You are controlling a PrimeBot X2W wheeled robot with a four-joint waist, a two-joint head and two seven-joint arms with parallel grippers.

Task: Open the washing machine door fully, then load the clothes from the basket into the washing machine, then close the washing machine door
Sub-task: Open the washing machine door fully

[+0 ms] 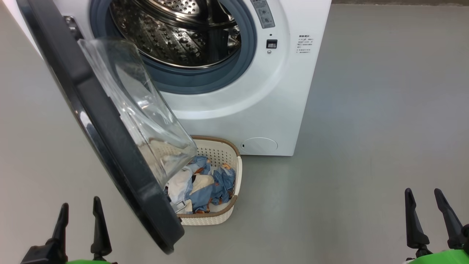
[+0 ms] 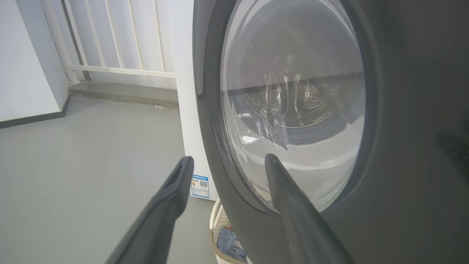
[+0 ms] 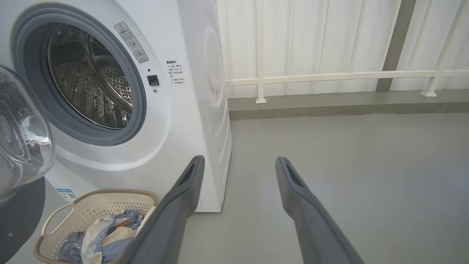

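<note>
Now, your left gripper sits with fingers apart and empty, just beside the outer face of the washing machine door. That door hangs out over the left half of the basket, and the clothes lie partly under its glass bowl. Reach in like this and you'll likely knock the glass or swing it shut. Beyond stands the washing machine; your right gripper waits far right, also spread and empty.
</note>
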